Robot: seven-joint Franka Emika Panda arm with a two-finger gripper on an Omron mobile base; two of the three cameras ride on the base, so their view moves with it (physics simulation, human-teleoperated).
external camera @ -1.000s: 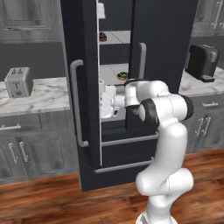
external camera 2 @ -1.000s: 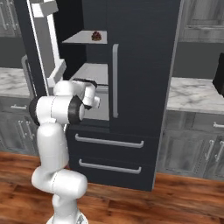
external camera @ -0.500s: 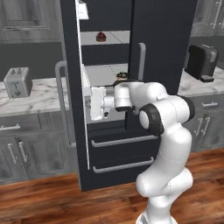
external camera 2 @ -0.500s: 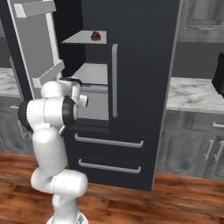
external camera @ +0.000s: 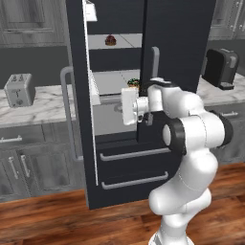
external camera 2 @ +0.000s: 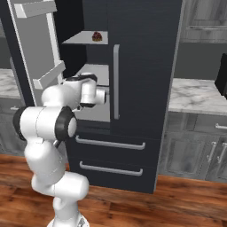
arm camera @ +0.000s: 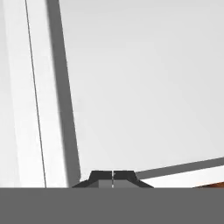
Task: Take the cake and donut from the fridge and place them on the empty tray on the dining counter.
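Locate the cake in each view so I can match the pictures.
Left base view: cake on the fridge's upper shelf, top centre-left.
Right base view: cake on that shelf, upper left of centre.
Hand view: not in it.
Shared landmark: silver handle on the closed door.

The white arm rises from its base, bends at the dark elbow joint and reaches level toward the open left side of the fridge [external camera: 172,57]. The gripper [arm camera: 113,176] sits just inside the opened doorway at middle-shelf height, its two dark fingertips pressed together, holding nothing.
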